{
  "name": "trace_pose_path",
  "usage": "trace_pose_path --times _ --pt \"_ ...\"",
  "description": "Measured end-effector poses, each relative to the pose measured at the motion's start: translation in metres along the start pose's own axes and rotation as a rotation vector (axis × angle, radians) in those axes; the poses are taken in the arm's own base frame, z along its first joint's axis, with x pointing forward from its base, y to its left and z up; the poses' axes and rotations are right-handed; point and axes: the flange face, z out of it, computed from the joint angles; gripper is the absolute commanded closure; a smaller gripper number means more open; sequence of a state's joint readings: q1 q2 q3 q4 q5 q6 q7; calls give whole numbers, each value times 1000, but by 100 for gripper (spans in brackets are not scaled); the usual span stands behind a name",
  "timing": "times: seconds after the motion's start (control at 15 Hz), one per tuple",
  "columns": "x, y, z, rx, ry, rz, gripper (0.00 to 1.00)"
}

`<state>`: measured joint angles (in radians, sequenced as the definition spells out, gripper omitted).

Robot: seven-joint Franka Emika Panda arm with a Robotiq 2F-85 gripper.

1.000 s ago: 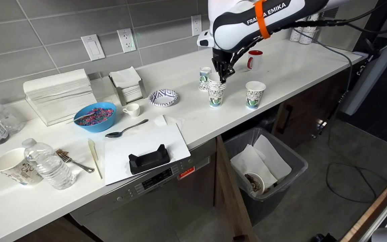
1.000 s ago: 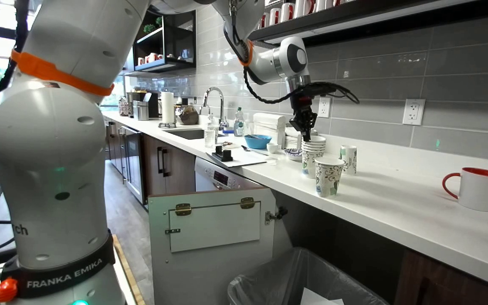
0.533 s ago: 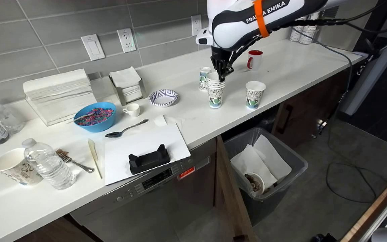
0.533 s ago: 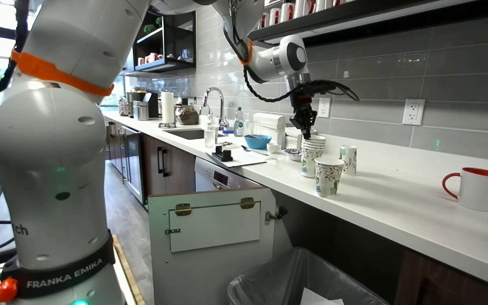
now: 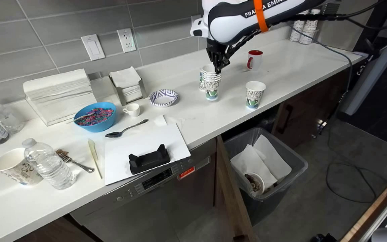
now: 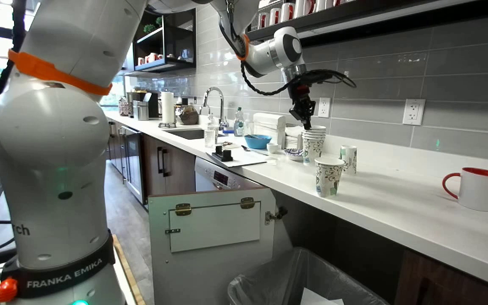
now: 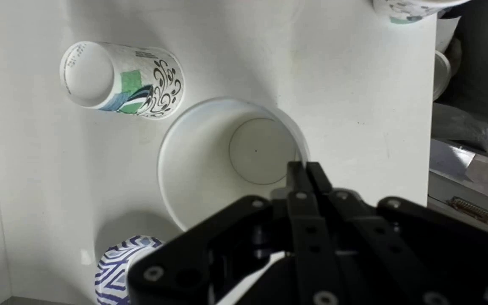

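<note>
Grey tiled wall (image 6: 379,93) — white counter (image 6: 405,203), dark shelf (image 6: 333,16) above.

The wrist view looks closely down on the counter (image 7: 354,84) both exterior views share.

Jaws tight on cup wall (image 7: 199,165)

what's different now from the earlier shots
The gripper and the cup stack it pinches by the rim have moved up in both exterior views, so the stack seems lifted. No new hold or release shows. The front cup, upside-down cup, mug and blue bowl stayed put.
</note>
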<state>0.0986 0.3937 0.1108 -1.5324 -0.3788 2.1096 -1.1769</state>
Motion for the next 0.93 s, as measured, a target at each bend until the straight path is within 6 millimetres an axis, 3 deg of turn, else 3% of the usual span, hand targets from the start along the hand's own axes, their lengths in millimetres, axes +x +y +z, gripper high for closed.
trace_pose_path --times 0.6,0.93 --pt "7 1 -26 -22 -118 48 99" --pt "4 2 -32 -80 -298 94 99"
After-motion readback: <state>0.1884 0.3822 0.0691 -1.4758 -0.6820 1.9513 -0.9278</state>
